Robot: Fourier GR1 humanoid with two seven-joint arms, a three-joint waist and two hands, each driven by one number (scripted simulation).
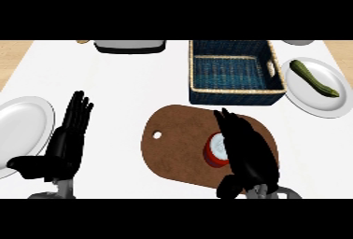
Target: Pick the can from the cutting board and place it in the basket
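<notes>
Both black hands come in from the near edge of the white table (138, 84). At the near left, the left hand (66, 140) rests open, its fingers (77, 114) straight, close together and pointing far, its thumb sticking out left over a round white plate (21, 121).

At the near right, the right hand (248, 154) lies over the right part of the brown cutting board (179, 149). Its fingers (231, 123) are long, fairly straight and point far; they lie beside the can (215, 149) and hide its right side. I cannot tell if they touch it.

That can stands up on the board, so its long way points up. It is round and red with a pale top. Its board looks like wood, has rounded corners and a small hole at its left end.

Beyond the board sits a dark blue woven basket (238, 93) with a tan rim, shaped like a box. To its right, a long green cucumber (314, 78) lies slanted on another white plate (310, 100). A grey thing (130, 45) shows at the far edge.
</notes>
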